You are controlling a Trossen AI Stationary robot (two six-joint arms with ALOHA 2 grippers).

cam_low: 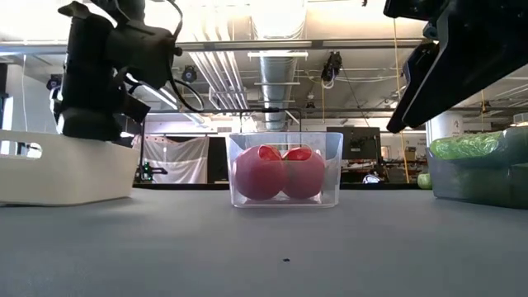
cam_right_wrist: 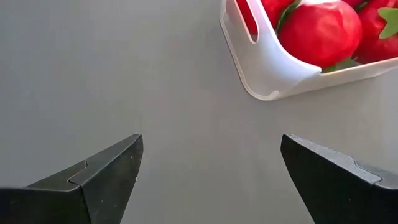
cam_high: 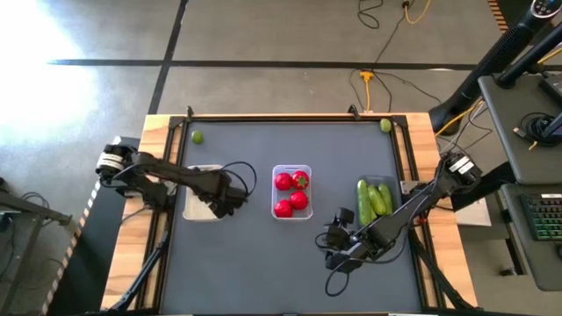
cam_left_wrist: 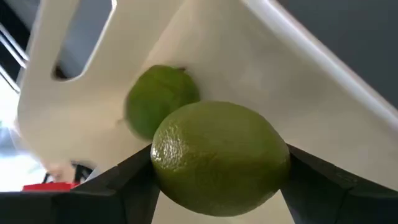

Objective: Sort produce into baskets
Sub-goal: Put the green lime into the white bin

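My left gripper (cam_high: 225, 198) hangs over the white basket (cam_high: 198, 209), shut on a green lime (cam_left_wrist: 221, 158). A second lime (cam_left_wrist: 158, 102) lies inside that basket on its floor. The clear basket (cam_high: 291, 216) at the table's middle holds four red fruits (cam_high: 291, 193). The dark grey basket (cam_high: 392, 200) to its right holds long green pieces (cam_high: 373, 200). Two more limes rest on the table, one at the far left (cam_high: 198, 137) and one at the far right (cam_high: 385, 125). My right gripper (cam_right_wrist: 210, 165) stands open above bare table near the clear basket. My left gripper pinches the lime between its two fingers (cam_left_wrist: 118, 186), one on each of its opposite sides (cam_left_wrist: 166, 171). The fingers come slanting down from above. The lime is lifted clear, above the inside of the white basket.
A raised rim (cam_high: 290, 118) frames the grey tabletop. Open table lies in front of the baskets (cam_high: 263, 263). Cables and a desk stand beyond the table's far and right sides.
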